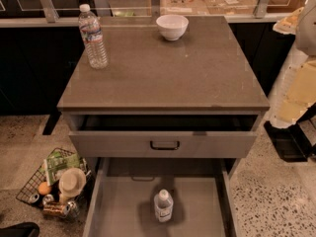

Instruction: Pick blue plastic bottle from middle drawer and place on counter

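The blue plastic bottle (163, 206), short and clear with a white cap and a pale label, stands upright on the floor of the pulled-out middle drawer (118, 211), near its middle. The counter (168, 68) tops the grey cabinet above it. My gripper is out of view. Only white and pale yellow parts of my arm (298, 83) show at the right edge, beside the counter and well away from the bottle.
A taller clear bottle (93, 36) with a red-and-blue label stands at the counter's back left. A white bowl (172, 26) sits at the back middle. The top drawer (164, 144), with a black handle, is partly open above the middle drawer. A wire basket of items (52, 184) sits on the floor at left.
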